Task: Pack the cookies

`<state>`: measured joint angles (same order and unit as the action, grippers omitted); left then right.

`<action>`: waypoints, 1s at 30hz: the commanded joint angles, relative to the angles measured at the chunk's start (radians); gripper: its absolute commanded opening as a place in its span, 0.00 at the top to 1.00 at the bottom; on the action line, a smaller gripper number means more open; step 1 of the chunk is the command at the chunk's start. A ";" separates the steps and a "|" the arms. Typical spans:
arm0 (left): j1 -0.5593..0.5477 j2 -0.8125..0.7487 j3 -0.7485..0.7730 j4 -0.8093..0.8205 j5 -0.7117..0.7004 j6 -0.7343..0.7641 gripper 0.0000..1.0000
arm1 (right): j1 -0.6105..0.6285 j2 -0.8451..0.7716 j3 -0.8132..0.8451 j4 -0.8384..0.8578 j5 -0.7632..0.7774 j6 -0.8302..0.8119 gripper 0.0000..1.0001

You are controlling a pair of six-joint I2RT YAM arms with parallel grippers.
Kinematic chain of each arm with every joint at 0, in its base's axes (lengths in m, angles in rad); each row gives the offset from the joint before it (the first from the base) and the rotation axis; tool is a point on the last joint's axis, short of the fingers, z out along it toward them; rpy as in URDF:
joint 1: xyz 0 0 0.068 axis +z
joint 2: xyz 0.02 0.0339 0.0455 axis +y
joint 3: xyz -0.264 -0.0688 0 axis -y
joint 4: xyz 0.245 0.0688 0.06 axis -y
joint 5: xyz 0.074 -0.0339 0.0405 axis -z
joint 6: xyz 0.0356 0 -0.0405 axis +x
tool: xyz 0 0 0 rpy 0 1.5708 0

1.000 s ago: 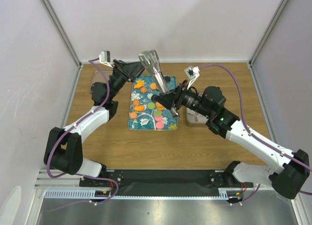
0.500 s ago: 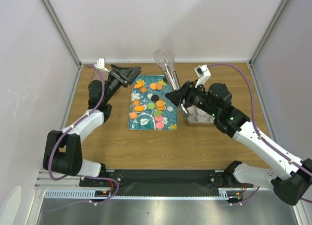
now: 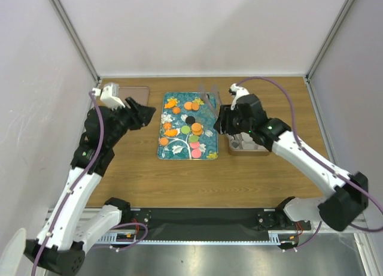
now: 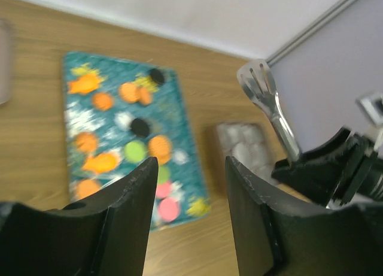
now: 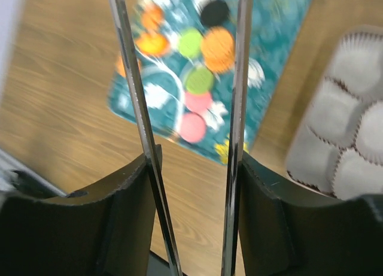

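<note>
The cookies, small flat discs in orange [image 3: 191, 105], black [image 3: 190, 119], green [image 3: 185, 130] and pink [image 3: 195, 153], lie on a teal floral tray [image 3: 206, 115]. They also show in the left wrist view [image 4: 135, 151] and the right wrist view [image 5: 198, 80]. My right gripper [image 3: 220, 121] is shut on the two arms of metal tongs [image 5: 239, 78] and hovers at the tray's right edge; the tong tips [image 4: 263, 90] point to the far side. My left gripper [image 3: 148, 113] is open and empty [image 4: 191, 162], left of the tray and above the table.
A clear tray of white paper cups [image 3: 245, 145] sits right of the floral tray, under my right arm; it also shows in the right wrist view [image 5: 347, 126]. A translucent flat lid [image 3: 136, 92] lies at the far left. White walls enclose the table.
My left arm has pulled back from the far left corner toward the near left, its gripper still open. My right gripper has moved right with the tongs, off the tray's middle to its right edge.
</note>
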<state>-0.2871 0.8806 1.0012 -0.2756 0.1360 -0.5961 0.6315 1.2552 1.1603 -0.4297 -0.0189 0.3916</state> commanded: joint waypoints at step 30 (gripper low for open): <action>-0.053 -0.315 -0.282 -0.240 -0.029 0.260 0.38 | 0.139 0.512 0.194 -0.187 0.157 -0.131 0.53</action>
<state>-0.3336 0.5770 0.7273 -0.5480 0.0868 -0.3569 0.7574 1.7546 1.3083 -0.6140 0.1116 0.2684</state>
